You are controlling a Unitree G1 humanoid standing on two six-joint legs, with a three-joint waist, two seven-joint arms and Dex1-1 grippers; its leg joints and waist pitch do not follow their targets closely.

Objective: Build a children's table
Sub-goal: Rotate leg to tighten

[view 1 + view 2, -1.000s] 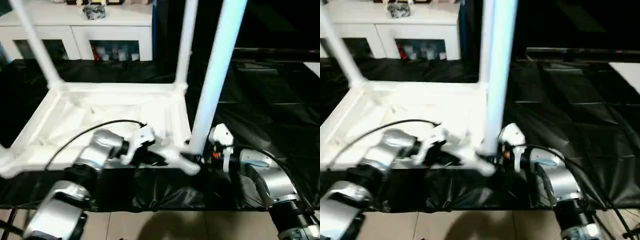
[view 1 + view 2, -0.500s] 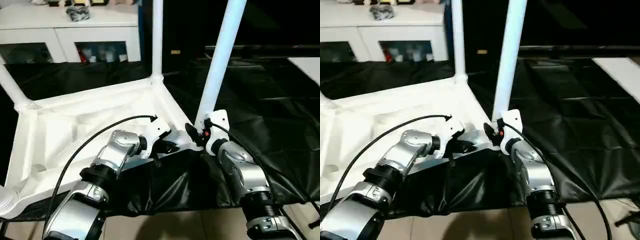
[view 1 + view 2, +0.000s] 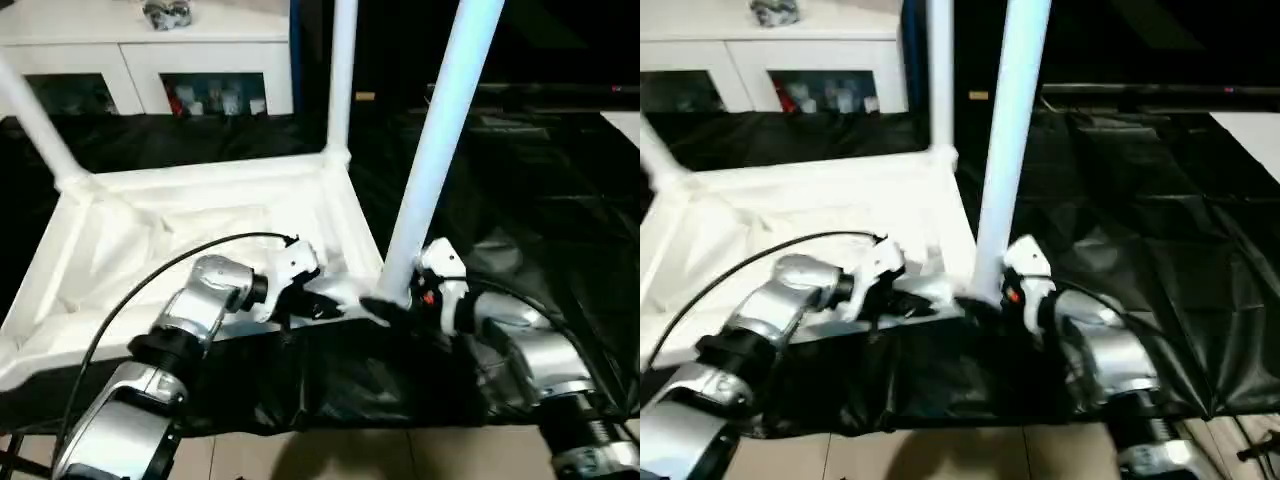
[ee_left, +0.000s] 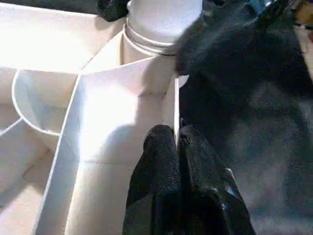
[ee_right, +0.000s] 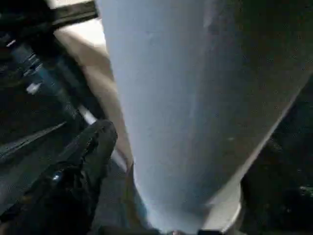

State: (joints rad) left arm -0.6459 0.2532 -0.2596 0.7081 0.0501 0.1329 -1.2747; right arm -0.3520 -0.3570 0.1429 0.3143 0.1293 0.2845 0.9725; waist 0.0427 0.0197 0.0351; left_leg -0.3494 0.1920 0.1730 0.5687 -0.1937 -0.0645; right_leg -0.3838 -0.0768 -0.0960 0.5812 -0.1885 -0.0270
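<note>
While the black sheeting [image 3: 520, 200] covers the whole work surface, the upturned white tabletop [image 3: 150, 250] of the children's table lies across it, ribbed underside facing up, reaching from picture left to about the middle. Behind it stands a white cabinet [image 3: 150, 60] with glass doors.

Three legs rise from the corner sockets. The near-right leg [image 3: 435, 150], a long tapered tube, stands almost upright from the corner nearest the robot's right arm and leans slightly to the right at its top. A far-right leg [image 3: 342, 75] stands at the back corner, and a far-left leg [image 3: 35, 125] slants up toward picture left from its own socket.

Two silver forearms reach in from below. The left end effector [image 4: 176, 147] sits on the near rim of the tabletop just left of the near-right corner; in the left wrist view its two black fingers [image 4: 159, 156] are pressed together with the thin upright edge wall pinched between them, so it is clamped on the tabletop. The right end effector [image 3: 395, 302] is at the foot of the near-right leg, one black finger [image 5: 83, 161] lying against the tube just above the socket collar; the other finger is hidden behind the leg, and the grip is opening, not closed on it.
</note>
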